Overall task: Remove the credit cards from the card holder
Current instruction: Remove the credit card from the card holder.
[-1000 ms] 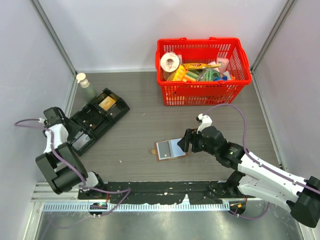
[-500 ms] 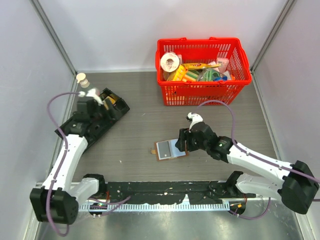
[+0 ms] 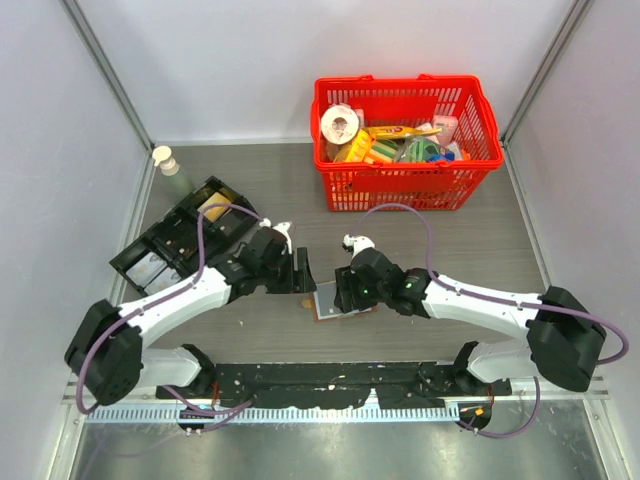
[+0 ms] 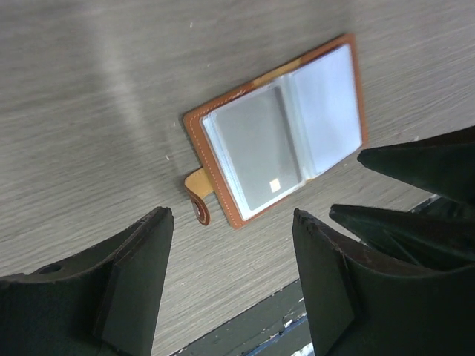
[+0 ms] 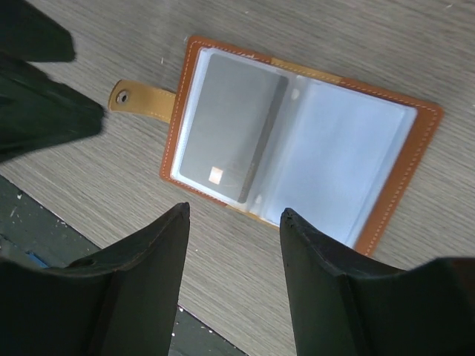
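Wood-grain table (image 3: 300, 200) — one open card holder (image 4: 278, 141), one card (image 5: 226, 141) visible; left gripper (image 4: 231, 219) and right gripper (image 5: 234, 215) both open.

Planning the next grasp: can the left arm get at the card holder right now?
Probably yes. The card holder lies open and flat, uncovered; the open left claw hangs over its tab end. The right claw crowds the other side.

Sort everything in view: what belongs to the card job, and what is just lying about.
Job: card holder, open flat; grey card in its sleeve; left gripper and right gripper, both open over it.
Lying about: red basket of goods; black tray; small bottle.
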Available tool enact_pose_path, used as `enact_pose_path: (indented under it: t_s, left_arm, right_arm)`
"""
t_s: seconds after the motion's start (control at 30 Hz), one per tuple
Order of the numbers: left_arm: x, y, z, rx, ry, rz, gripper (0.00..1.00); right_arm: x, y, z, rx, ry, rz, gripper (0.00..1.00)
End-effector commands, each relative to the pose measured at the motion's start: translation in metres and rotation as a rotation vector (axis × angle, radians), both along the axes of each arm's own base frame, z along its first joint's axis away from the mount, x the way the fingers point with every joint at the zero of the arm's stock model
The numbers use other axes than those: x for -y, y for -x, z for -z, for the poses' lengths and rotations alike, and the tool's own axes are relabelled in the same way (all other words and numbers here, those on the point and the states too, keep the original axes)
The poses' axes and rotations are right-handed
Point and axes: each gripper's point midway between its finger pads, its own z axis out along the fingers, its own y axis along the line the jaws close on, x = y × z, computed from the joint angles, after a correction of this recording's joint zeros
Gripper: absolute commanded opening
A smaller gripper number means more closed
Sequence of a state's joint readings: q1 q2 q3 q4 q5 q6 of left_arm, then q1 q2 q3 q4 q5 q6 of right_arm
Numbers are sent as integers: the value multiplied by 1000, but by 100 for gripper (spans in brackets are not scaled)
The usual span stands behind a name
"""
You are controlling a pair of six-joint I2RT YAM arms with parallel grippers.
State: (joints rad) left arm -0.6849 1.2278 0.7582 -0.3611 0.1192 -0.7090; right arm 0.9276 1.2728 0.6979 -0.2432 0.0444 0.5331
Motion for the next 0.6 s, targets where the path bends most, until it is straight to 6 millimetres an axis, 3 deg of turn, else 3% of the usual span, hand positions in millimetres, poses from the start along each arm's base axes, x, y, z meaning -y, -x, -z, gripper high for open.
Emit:
enact_pose_path:
  t_s: [0.0,0.23,0.57]
  left_arm:
    - [18,-6,13,19,30,-24,69]
    - [8,4,54,-25,-26,-50,54]
    - [11,20,76,-62,19,-48,11]
  right_arm:
    - [-23,-8,-15,52,-28,9,56]
    - [-37,-5,-1,76,57,-3,57]
    - [-47,-8,6,137,203,-7,65]
